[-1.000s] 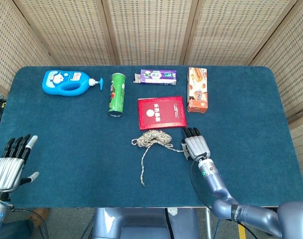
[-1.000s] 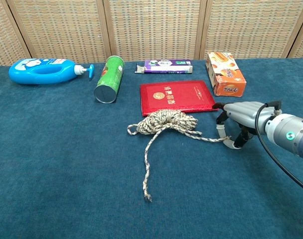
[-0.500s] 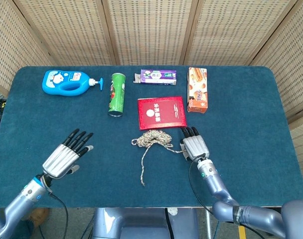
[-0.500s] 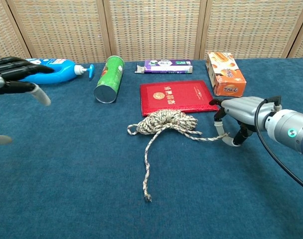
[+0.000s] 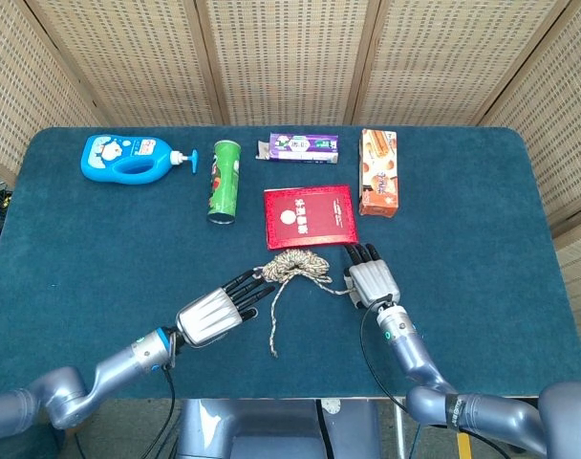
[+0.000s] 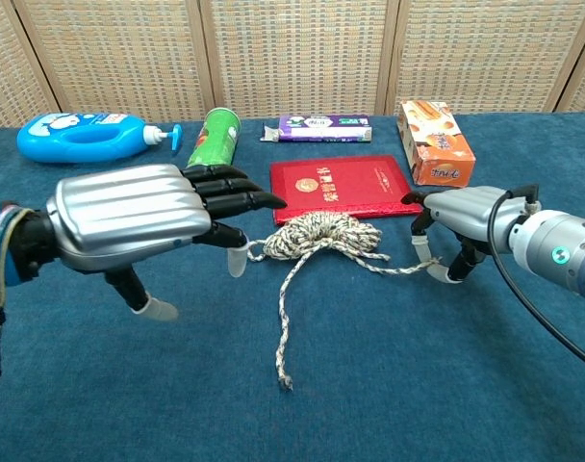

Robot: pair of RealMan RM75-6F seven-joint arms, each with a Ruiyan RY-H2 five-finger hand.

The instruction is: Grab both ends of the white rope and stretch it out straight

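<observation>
A: Item one, the white rope (image 5: 292, 273)?
B: Bundled mid-surface, just below the red booklet (image 5: 310, 216). One tail runs down toward the front edge, ending free (image 6: 286, 382); another runs right to the right hand (image 5: 372, 280).

A: Right hand?
B: Palm down beside the booklet's lower right corner, fingers (image 6: 419, 223) curled, pinching that rope end; the chest view shows the pinch best.

A: Left hand?
B: Left hand (image 5: 214, 311) hovers left of the bundle, fingers (image 6: 237, 198) spread and extended, holding nothing, tips near the rope's left loop.

A: Open room?
B: Bare blue surface (image 5: 99, 249) left, right and along the front.

A: Surroundings?
B: Back row: blue pump bottle (image 5: 133, 158), green can (image 5: 224, 180) lying down, purple packet (image 5: 303, 146), orange box (image 5: 377, 172). The booklet touches the bundle's far side.
</observation>
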